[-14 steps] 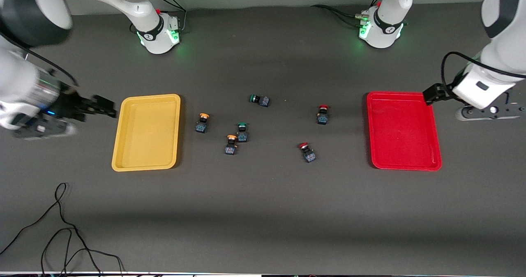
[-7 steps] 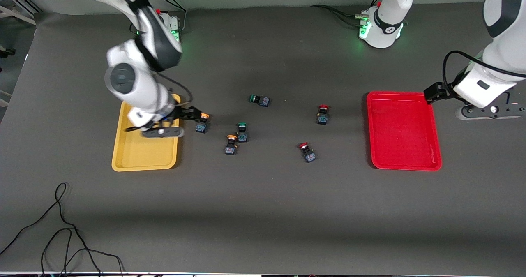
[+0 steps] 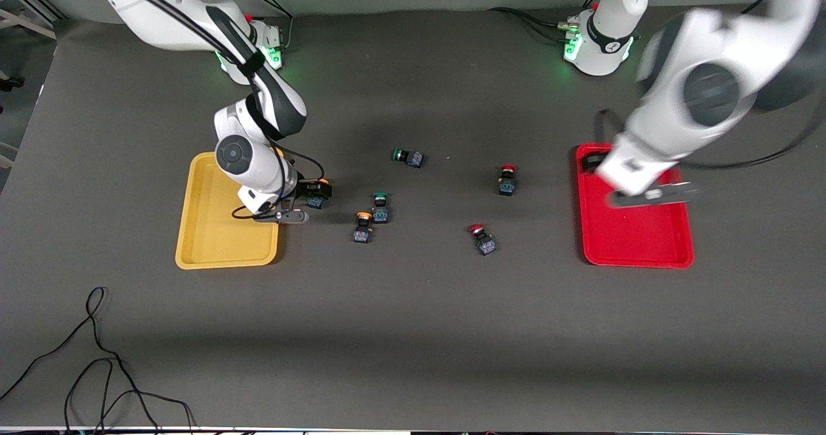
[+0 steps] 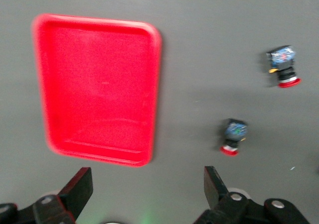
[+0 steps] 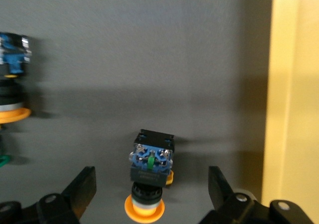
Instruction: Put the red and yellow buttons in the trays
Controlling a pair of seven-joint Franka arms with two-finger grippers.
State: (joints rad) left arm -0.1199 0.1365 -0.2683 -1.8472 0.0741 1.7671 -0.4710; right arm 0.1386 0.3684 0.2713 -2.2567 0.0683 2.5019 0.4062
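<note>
The right end effector [image 3: 314, 197] hung spread wide around a yellow button [image 5: 150, 170] on the bench [image 3: 413, 332], just beside the yellow tray [image 3: 227, 210]. The left end effector [image 4: 148, 191], also gaping and holding nothing, was over the red tray [image 3: 635, 236]; two red buttons [image 3: 506, 180] lay on the bench near that tray.

The right arm reaches down from its base, wrist bent low, and its black two-finger gripper [image 3: 314, 194] [image 5: 152, 196] sits just above the dark surface [image 3: 413, 332] with fingers [image 5: 82, 186] spread wide. The left arm folds across, its black gripper [image 4: 147, 194] pointing downward, fingers [image 4: 79, 186] parted wide and holding nothing.
</note>
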